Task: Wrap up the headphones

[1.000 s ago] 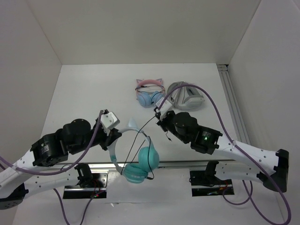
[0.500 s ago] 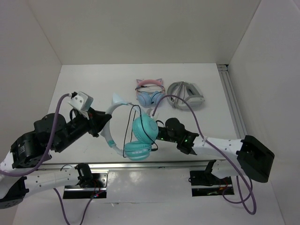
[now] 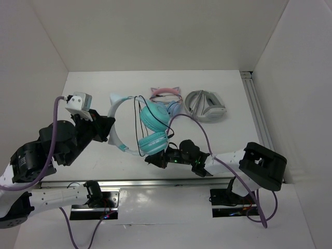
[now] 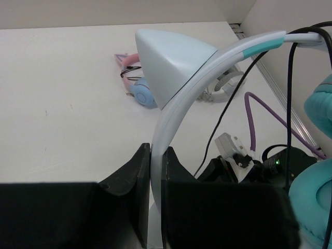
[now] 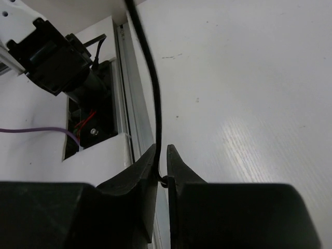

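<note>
The headphones [image 3: 153, 118] with teal ear cups and a pale blue-white headband [image 3: 115, 129] hang above the middle of the table. My left gripper [image 3: 108, 130] is shut on the headband [image 4: 165, 129], seen pinched between its jaws in the left wrist view. The thin black cable [image 3: 139, 122] loops around the cups and runs down to my right gripper [image 3: 151, 158], which sits low near the front rail. In the right wrist view the cable [image 5: 150, 78] runs between the nearly closed jaws, which are opening.
A pink cat-ear pair with light-blue cups [image 3: 167, 99] and a grey-white pair [image 3: 206, 108] lie at the back of the table. An aluminium rail [image 3: 155, 181] runs along the front edge, a second rail [image 3: 257, 111] along the right side.
My left gripper has lifted the headphones back and left. My right gripper has swung down and left to the front rail, pulling the cable with it.
</note>
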`<state>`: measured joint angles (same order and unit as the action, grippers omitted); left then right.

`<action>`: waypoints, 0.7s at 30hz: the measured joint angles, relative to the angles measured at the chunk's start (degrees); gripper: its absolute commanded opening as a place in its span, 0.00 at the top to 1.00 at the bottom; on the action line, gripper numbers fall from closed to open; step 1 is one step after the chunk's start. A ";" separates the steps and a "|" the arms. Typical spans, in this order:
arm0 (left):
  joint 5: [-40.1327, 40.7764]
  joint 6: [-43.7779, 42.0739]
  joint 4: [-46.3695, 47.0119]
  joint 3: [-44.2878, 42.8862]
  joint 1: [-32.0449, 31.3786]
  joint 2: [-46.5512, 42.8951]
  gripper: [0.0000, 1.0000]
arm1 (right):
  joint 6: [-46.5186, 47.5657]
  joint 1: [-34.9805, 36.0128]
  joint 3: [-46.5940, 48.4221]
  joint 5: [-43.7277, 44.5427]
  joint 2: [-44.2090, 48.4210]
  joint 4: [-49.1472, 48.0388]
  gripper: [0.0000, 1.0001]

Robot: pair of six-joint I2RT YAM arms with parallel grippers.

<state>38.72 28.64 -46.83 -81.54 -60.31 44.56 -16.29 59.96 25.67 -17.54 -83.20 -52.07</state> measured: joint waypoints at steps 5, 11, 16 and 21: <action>1.51 0.37 -1.14 -0.70 0.00 0.24 1.00 | -0.66 0.72 -1.36 0.28 -1.11 -2.60 0.76; 1.66 1.25 -1.73 -0.70 0.00 0.63 1.00 | -0.83 0.92 -1.38 1.05 -2.29 -4.22 0.76; 2.32 1.60 -2.32 -0.70 0.00 0.63 1.00 | -0.87 1.49 -1.38 0.98 -3.67 -5.27 0.70; 2.62 1.60 -3.10 -0.70 0.00 0.59 1.00 | -1.11 2.69 -1.38 0.74 -5.81 -6.95 0.67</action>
<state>41.34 30.24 -49.93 -82.24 -60.31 45.15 -17.41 62.65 24.29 -16.80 -89.01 -59.02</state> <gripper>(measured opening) 0.186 0.314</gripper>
